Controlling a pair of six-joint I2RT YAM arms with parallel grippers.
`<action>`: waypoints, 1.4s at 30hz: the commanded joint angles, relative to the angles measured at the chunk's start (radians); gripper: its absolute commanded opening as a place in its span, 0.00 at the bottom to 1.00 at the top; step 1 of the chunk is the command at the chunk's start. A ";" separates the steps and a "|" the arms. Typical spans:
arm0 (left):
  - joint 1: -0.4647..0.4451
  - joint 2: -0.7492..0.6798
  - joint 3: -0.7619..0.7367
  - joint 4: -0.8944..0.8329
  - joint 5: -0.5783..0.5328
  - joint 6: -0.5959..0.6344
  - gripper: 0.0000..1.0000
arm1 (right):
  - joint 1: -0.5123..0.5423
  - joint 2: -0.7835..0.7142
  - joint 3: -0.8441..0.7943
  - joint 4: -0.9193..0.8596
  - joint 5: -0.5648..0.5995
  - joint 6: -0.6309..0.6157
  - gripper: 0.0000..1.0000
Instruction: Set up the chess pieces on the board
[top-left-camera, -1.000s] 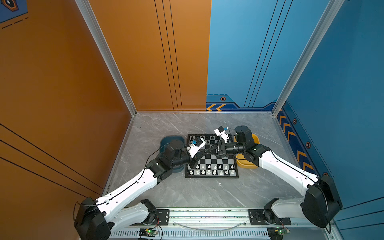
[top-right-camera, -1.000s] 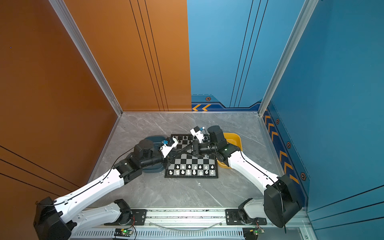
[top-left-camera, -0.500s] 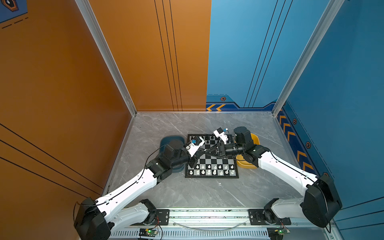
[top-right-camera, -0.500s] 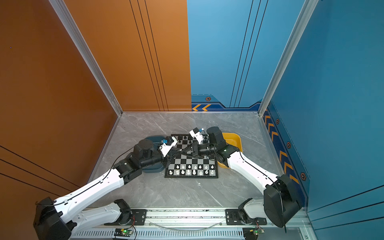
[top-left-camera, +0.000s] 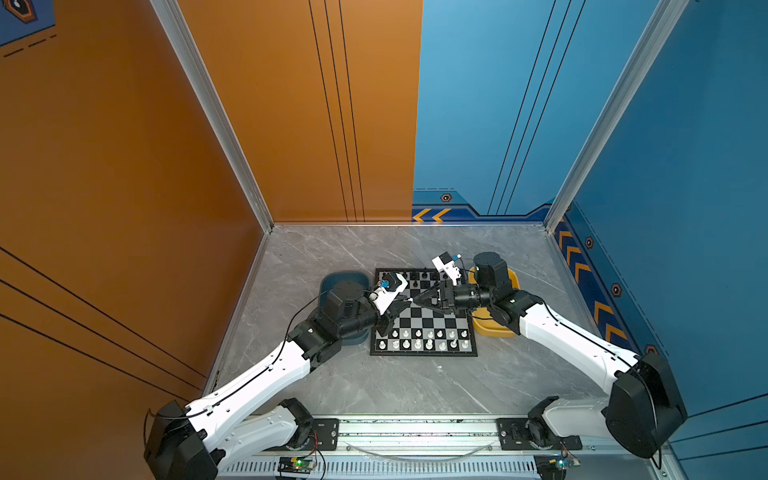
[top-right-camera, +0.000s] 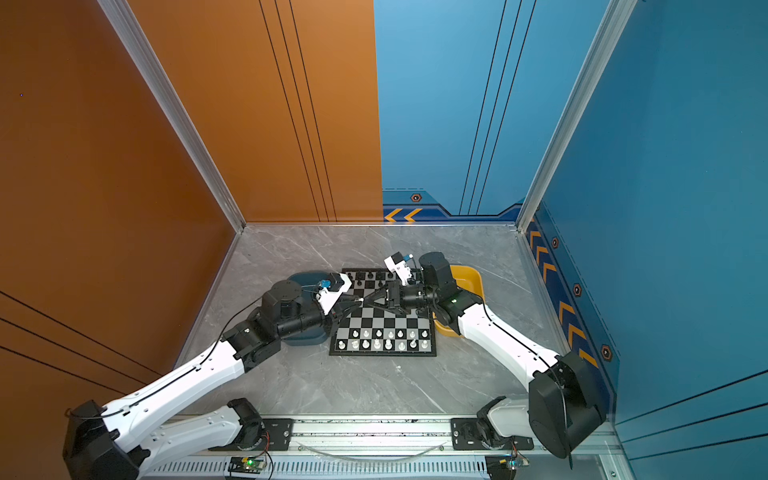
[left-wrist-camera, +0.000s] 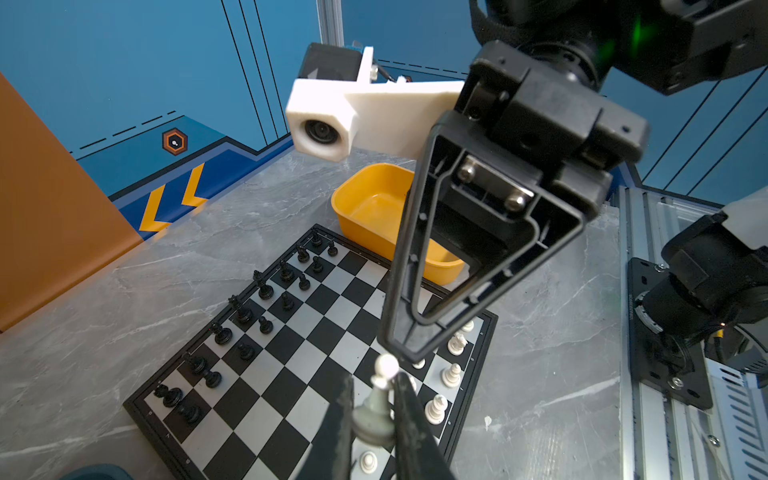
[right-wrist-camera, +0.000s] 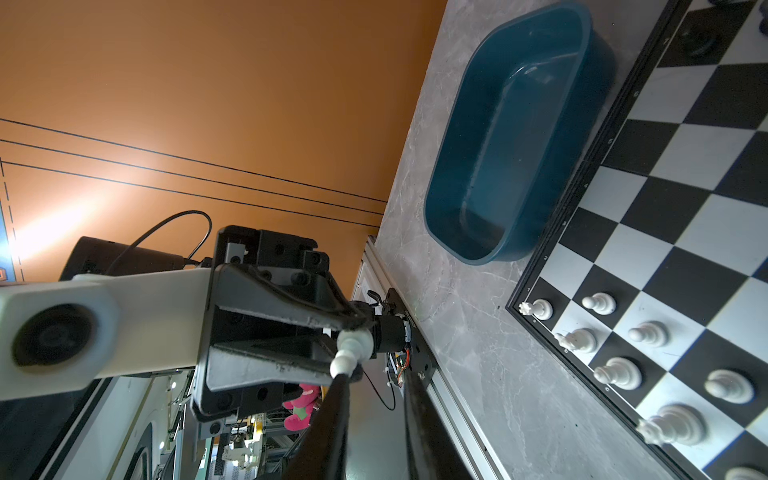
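The board (top-left-camera: 415, 322) (top-right-camera: 386, 322) lies flat in the middle of the table. White chess pieces (top-left-camera: 424, 338) fill its near two rows and black ones (top-left-camera: 424, 276) stand along the far rows. My left gripper (top-left-camera: 406, 301) (left-wrist-camera: 374, 390) hangs over the board's left part, shut on the base of a white pawn (left-wrist-camera: 374, 411) (right-wrist-camera: 351, 345). My right gripper (top-left-camera: 415, 300) (right-wrist-camera: 376, 380) faces it tip to tip. Its jaws stand a little apart, and one fingertip (right-wrist-camera: 343, 380) touches the pawn's round head. Nothing sits between them.
A dark teal tray (top-left-camera: 345, 282) (right-wrist-camera: 519, 137) sits against the board's left edge, partly under my left arm. A yellow tray (top-left-camera: 494, 328) (left-wrist-camera: 374, 208) sits at the right edge under my right arm. An aluminium rail (top-left-camera: 415, 432) runs along the table's front.
My right gripper has stayed almost in place, its tips still at the pawn in my left gripper. The left arm has hardly moved.
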 joint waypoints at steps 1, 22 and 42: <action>-0.003 -0.004 -0.010 0.015 0.033 0.010 0.17 | -0.003 -0.024 -0.016 0.053 -0.020 0.026 0.26; -0.002 0.009 -0.008 0.024 0.039 0.011 0.17 | 0.027 0.024 -0.013 0.142 -0.052 0.092 0.25; 0.002 0.033 -0.016 0.049 0.005 0.003 0.17 | 0.032 0.057 -0.044 0.138 -0.044 0.096 0.30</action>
